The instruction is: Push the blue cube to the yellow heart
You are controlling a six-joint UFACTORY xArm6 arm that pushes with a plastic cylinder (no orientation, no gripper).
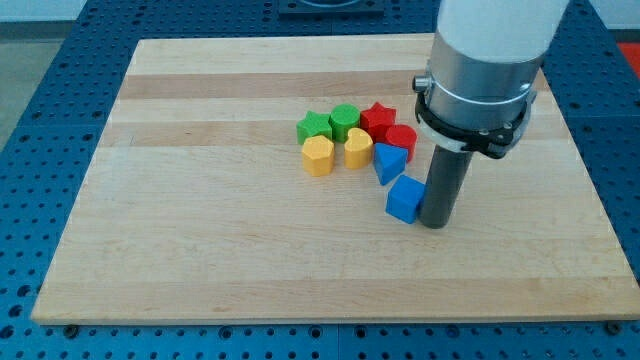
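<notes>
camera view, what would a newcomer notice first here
The big white and silver arm at the view's upper right, my tip touching the blue cube's right side. Next, the tight cluster of coloured blocks mid-board, with the yellow heart up-left of the cube.

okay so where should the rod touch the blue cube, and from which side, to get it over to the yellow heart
No gripping here; it is a push. Press my tip against the blue cube on its lower-right face, where it already sits, and drive toward the view's upper left. The yellow heart lies that way, though the blue triangular block partly blocks the line.

Probably a lab: wooden board (200, 250) on blue perforated bench (40, 90).
</notes>
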